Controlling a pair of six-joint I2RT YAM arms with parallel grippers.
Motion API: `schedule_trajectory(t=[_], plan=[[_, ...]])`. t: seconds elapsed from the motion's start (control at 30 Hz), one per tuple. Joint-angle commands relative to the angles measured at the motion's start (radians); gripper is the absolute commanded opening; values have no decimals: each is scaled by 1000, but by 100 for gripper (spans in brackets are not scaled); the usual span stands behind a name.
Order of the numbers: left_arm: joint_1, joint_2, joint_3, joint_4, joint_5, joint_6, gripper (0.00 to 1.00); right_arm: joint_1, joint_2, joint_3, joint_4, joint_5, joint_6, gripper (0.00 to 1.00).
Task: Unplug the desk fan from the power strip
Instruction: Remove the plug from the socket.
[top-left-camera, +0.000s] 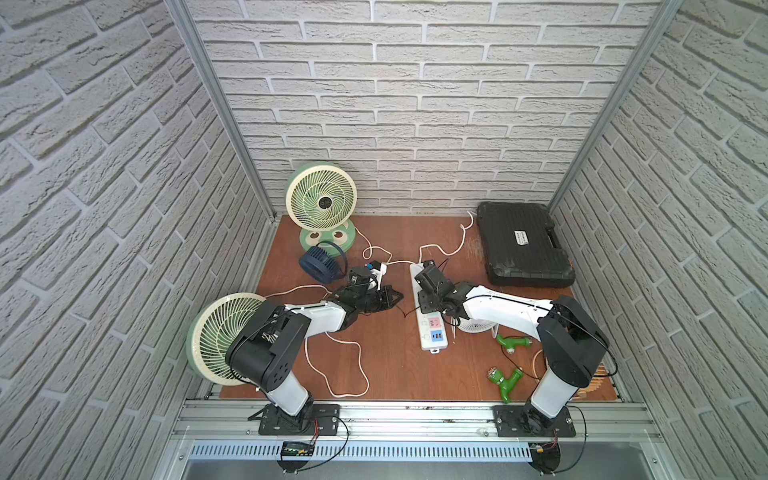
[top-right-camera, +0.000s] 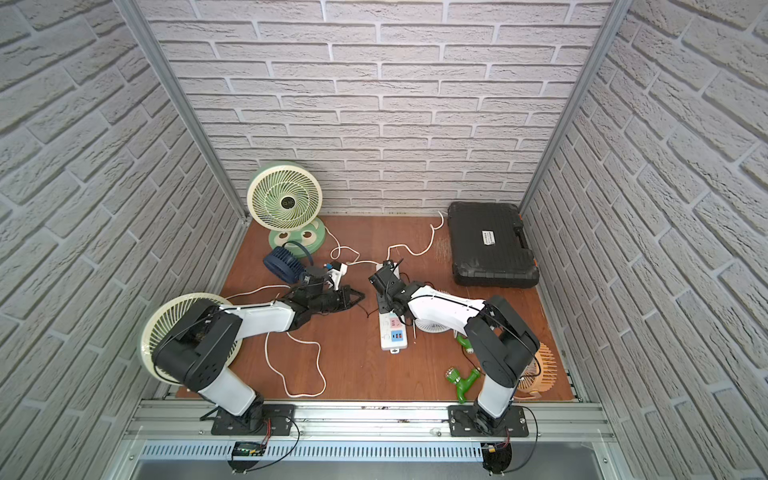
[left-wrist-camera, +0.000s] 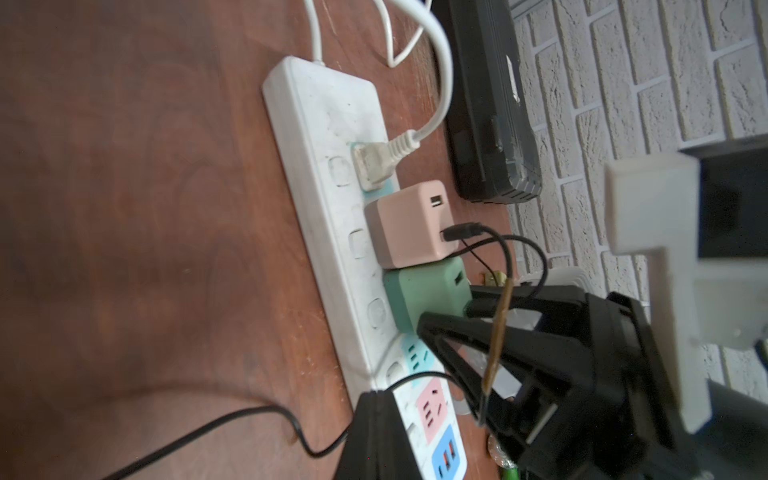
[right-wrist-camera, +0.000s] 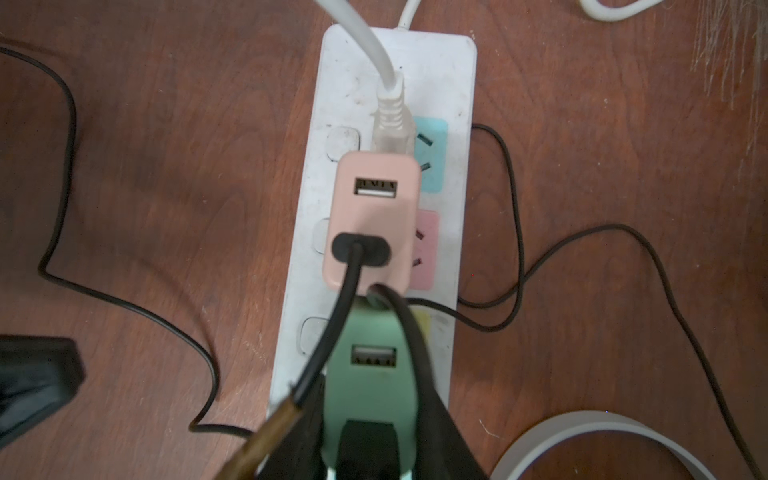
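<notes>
Right wrist view: with right pincer (right-wrist-camera: 370, 353) closed on green adapter (right-wrist-camera: 368, 395), pull straight off power strip (right-wrist-camera: 449, 75), bracing it with shut, empty left pincer (top-left-camera: 392, 297)

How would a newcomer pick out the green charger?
Find the long white power strip on the table. Two charger cubes are plugged in side by side. The green USB charger is mint, unlike the pink USB charger beside it.

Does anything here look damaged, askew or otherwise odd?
The table is scratched pale beside the black case, and the power strip has a grimy top. A black cable drapes over the right gripper, which grips the green adapter.
</notes>
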Motion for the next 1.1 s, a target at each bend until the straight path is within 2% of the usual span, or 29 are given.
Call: schedule_trajectory(t=[0.0,0.43,0.87,1.07], plan=[[-16,56,41,126,27,-37,0,6,5,-14,41,38,9,9],[-53,224,130,225,49,-90,0,8,8,-29,53,23,17,9],[-65,333,170,218,36,-103,0,16,8,-24,52,29,25,8],[-65,339,171,186,21,-93,0,70,28,31,-9,137,25,8]])
